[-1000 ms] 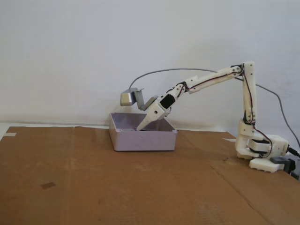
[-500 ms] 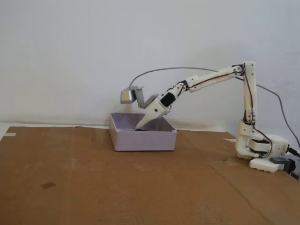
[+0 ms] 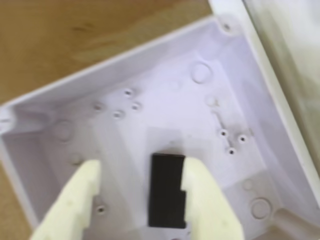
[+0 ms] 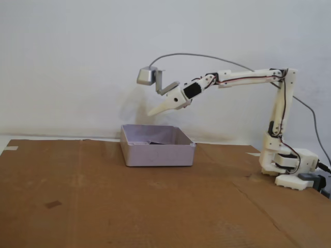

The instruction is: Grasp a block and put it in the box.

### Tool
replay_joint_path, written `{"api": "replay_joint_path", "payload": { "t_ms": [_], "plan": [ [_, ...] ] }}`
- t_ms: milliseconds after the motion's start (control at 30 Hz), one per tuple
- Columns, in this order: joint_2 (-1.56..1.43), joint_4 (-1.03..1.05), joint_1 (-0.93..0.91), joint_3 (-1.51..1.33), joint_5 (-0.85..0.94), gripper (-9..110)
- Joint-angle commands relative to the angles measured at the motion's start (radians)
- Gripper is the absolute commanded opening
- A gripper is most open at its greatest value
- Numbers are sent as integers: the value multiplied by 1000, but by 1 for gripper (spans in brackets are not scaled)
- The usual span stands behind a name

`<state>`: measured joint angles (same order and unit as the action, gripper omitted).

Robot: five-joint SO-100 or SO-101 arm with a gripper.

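Block [image 3: 167,192] lying flat inside box [image 3: 165,60], long axis running between the fingers [image 3: 207,200]; fingers part open, empty, raised well above it.

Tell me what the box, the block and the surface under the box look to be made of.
The box: likely molded plastic, pale lavender-grey and smooth, with round mold marks and small holes in its floor.
The block: matte black with no glare; material unclear.
The surface: brown cardboard sheets, dull, with visible seams and creases.
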<state>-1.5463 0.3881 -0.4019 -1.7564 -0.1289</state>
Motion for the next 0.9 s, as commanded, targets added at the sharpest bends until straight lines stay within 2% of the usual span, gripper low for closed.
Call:
{"api": "replay_joint_path", "payload": {
  "t_ms": [0, 100, 367, 600, 867],
  "plan": [
    [-192, 11, 54, 40, 8, 18],
    [-233, 37, 84, 32, 8, 17],
    [-319, 133, 133, 28, 8, 0],
    [-388, 183, 175, 15, 8, 0],
    [-522, 175, 245, -127, 8, 0]
  ]
}}
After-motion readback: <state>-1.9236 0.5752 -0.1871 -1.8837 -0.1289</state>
